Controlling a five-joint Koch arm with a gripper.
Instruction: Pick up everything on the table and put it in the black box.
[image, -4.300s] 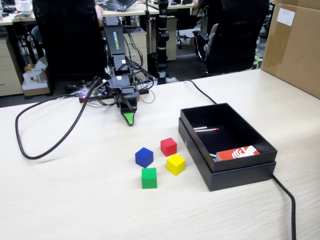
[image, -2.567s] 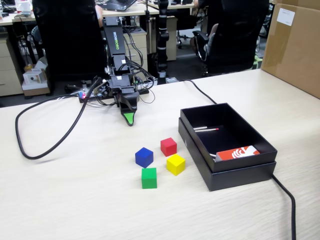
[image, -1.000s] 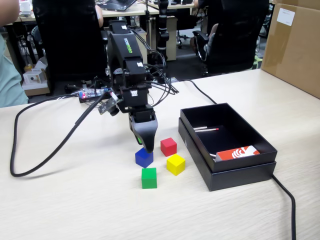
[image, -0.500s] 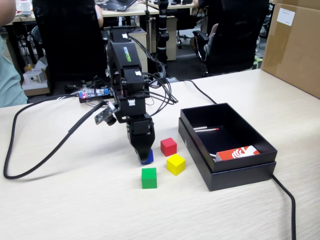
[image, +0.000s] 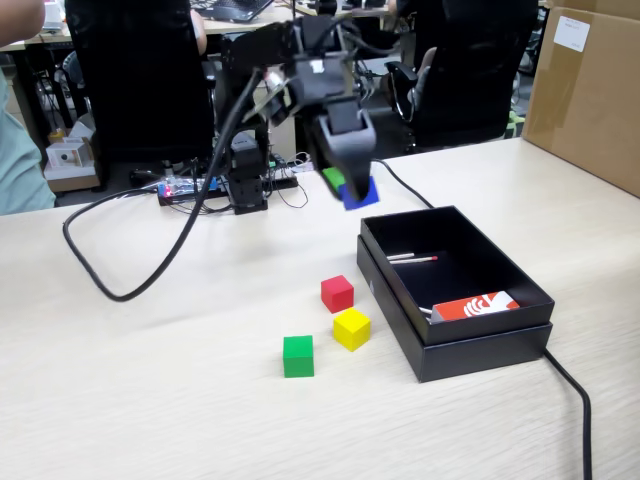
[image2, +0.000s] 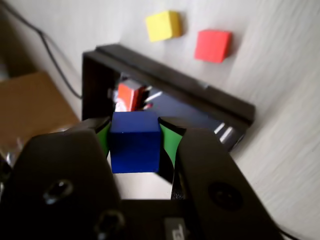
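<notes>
Above the table (image: 150, 400), raised clear of its pale wood-grain top, the gripper (image: 347, 187) is clamped on one blue cube (image: 358, 192), its green-lined jaws pressing both sides of the block in the wrist view (image2: 135, 142). It hangs near the far left corner of the black box (image: 480, 350) as the fixed view shows it. Three cubes lie on the table to the left of the box: one red cube (image: 337, 293), one yellow cube (image: 351, 328) just in front of it, and one green cube (image: 298, 356) nearest the camera. Inside the box lie one orange-and-white card (image: 476, 305) and two thin white sticks (image: 410, 259). One brown carton (image: 590, 90) stands at the right edge.
</notes>
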